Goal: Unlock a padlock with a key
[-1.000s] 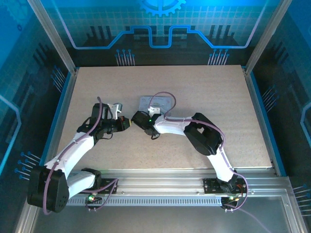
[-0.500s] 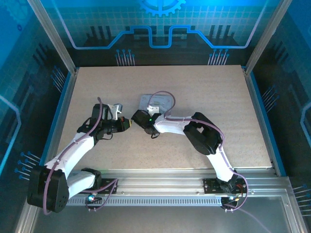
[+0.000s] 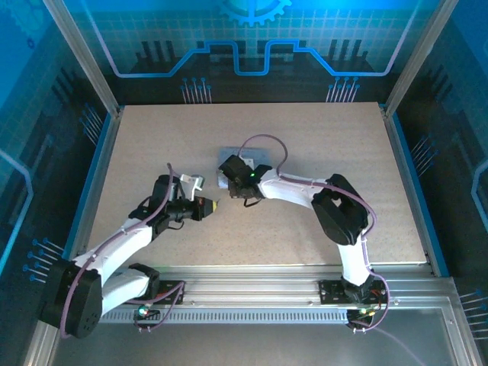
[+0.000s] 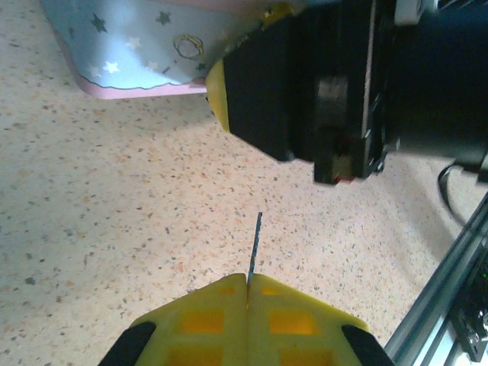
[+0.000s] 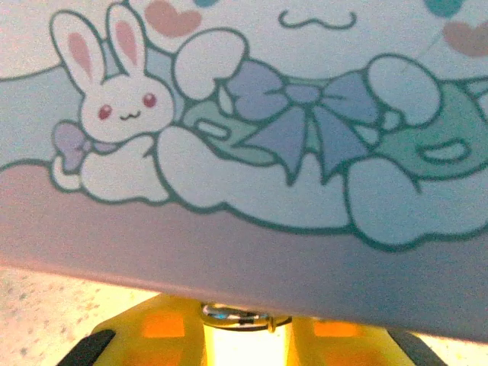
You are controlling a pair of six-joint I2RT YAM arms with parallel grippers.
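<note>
Pinching thin metal key (image 4: pixel 255 242): yellow-padded left gripper (image 4: pixel 247 287).

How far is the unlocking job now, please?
Done: the left fingers pinch the key. In hand: the right fingers seem to hold the padlock by the tin. Left: the key is not in the lock; inserting and turning remain.
</note>
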